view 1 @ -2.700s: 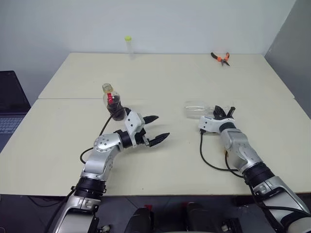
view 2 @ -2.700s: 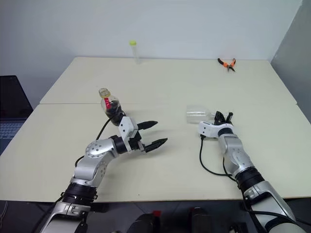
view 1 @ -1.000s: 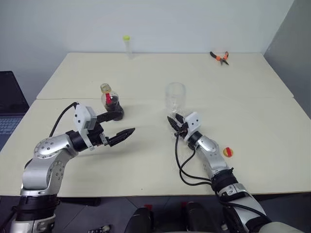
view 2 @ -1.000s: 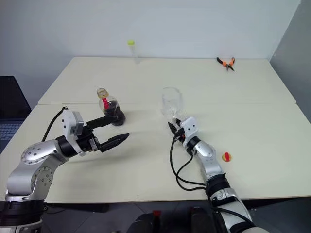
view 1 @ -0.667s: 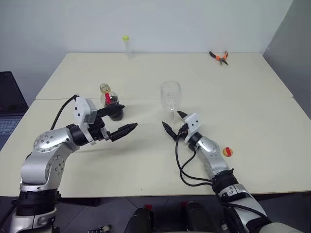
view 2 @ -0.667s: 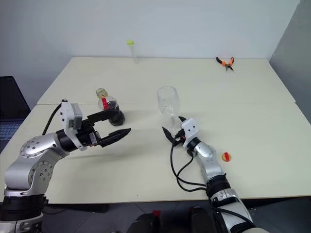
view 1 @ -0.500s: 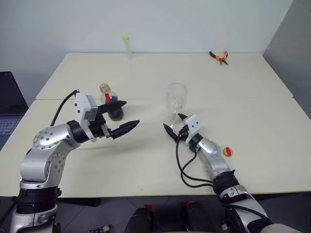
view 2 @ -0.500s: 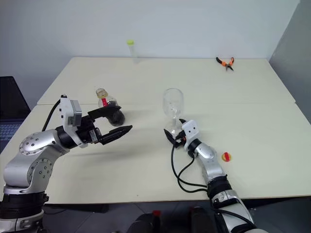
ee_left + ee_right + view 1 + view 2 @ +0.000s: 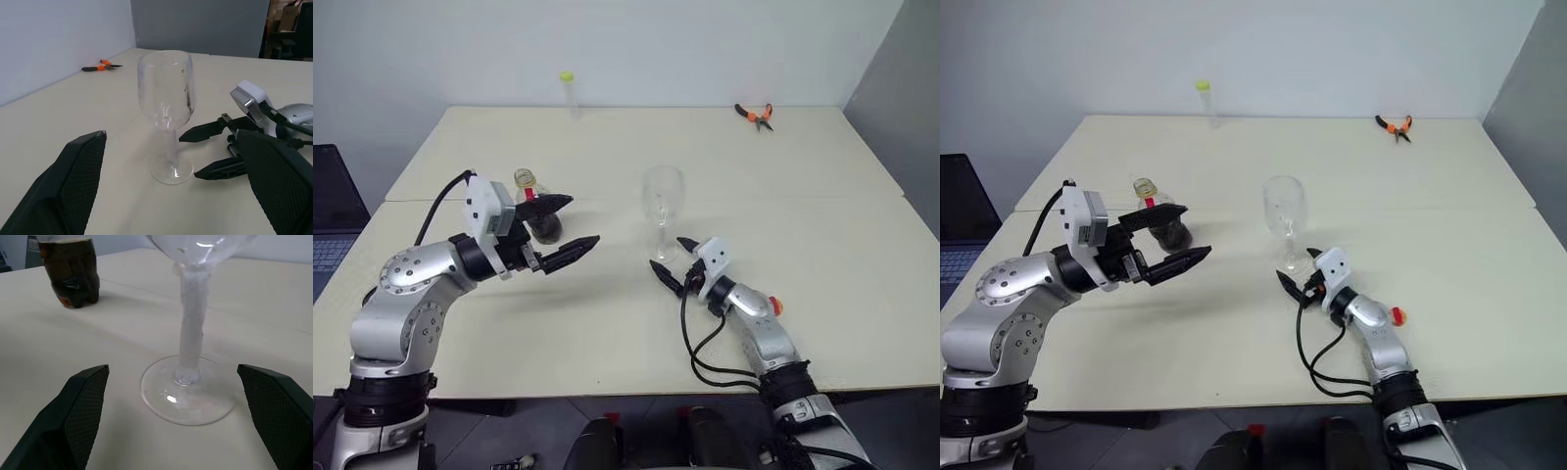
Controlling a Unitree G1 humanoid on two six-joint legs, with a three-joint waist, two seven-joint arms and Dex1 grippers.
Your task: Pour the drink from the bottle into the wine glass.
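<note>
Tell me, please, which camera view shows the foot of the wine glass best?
The right wrist view: the wine glass foot sits close up, flat on the table, its whole rim visible. The left wrist view shows the entire glass, foot smaller, beside the right end effector. Both eye views show the foot as a small disc.

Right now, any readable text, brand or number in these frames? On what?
No text is readable.
Bottle: red neck label, print too small to read.
Wine glass: plain, no markings.
Pliers: no visible lettering.
Both gripper housings: no legible marks.
</note>
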